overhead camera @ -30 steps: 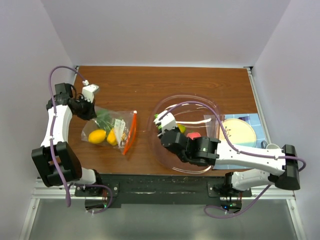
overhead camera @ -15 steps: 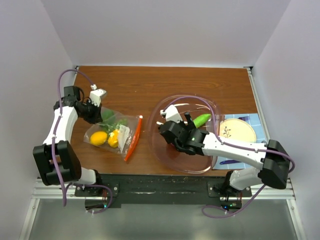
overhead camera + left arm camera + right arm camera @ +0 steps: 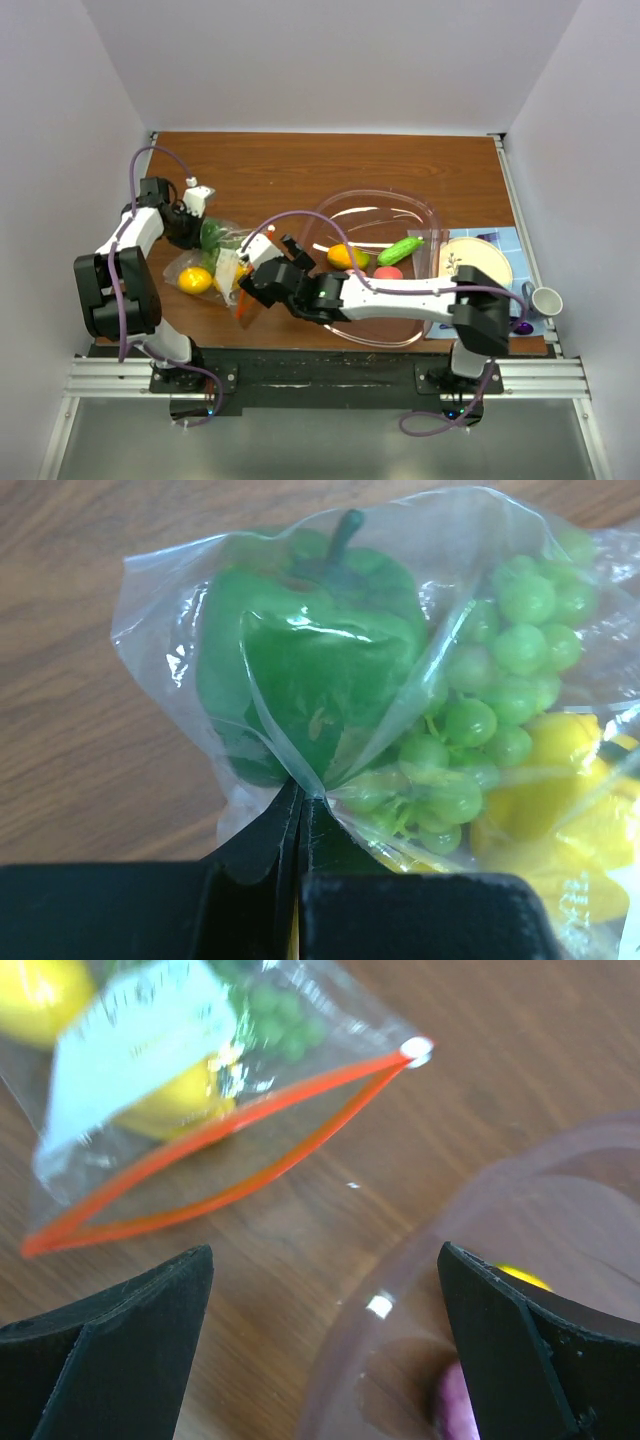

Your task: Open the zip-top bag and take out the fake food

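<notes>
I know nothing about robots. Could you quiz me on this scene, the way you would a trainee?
1. True or false: the left tool is shut on the small clear crinkly zip-top bag.
2. Which sits inside that bag? A) metal spoon; B) green toy pepper; C) wooden block.
3. Fill in: the fingers of the right tool stand ___.
Key: 1 true; 2 B; 3 open.

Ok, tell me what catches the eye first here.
The clear bag on the left, its orange zip mouth gaping, with the left pincer pinching its far end. The open right pincer hovers at that mouth, beside the big bowl holding four toy foods.
</notes>
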You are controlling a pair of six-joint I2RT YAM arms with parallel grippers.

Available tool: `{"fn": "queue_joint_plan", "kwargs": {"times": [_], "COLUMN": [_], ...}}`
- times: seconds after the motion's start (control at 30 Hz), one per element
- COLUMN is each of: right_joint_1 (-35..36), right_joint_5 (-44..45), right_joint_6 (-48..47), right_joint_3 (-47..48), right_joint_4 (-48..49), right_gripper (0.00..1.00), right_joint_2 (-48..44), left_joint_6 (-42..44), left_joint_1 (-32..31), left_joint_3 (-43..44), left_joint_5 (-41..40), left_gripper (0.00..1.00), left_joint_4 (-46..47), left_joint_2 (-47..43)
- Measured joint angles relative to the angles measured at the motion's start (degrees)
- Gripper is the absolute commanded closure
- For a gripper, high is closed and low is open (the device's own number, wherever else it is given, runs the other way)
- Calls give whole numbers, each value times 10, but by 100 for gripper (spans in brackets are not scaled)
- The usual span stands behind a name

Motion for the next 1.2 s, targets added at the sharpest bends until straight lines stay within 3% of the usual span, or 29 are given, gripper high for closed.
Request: {"fn": "queue_joint_plan", "kwargs": {"times": [0.23,0.6,1.0,1.2], "right_joint_1": [-5,-23,-39,-39], "right_joint_5": [-40,-88,-155,-217], "right_joint_6": [-24,-71,-89,-86], "right_joint_3": [68,164,199,220], "right_joint_4": [14,43,45,70], "right_gripper": [1,1,1,1], "right_joint_2": [112,215,260,268], "left_joint_6": [1,16,17,15], "left_joint_1": [-3,-4,-10,-49], "left_joint_3": [-4,-21,-25,-25], "left_joint_5": [-19,-39,-39,-32], "left_gripper": [100,100,100,100], "left_joint_4": [21,27,24,3], "left_joint_2": [2,-1,-3,-11]}}
